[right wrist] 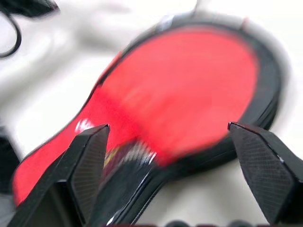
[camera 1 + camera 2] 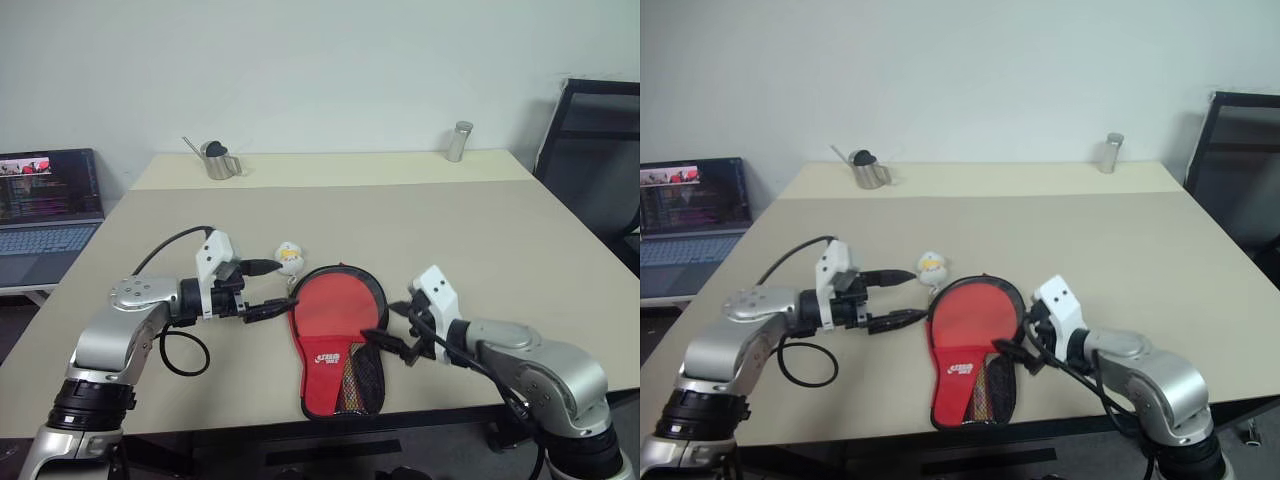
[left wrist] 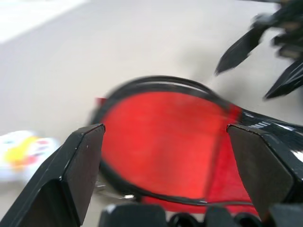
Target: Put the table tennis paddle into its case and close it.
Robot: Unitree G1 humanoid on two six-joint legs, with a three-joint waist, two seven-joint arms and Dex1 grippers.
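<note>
Here, lower centre: one case, red w/ black rim, mesh pocket and white logo, flat on the table. Two grippers: left gripper and right gripper, both spread, holding nothing. Farther back: one small toy, one watering can, one cylinder.

Plain white wall behind. Broad beige tabletop, seam across its far part. Open laptop on a low desk at far left. Dark mesh chair at right. Even, soft indoor light.
</note>
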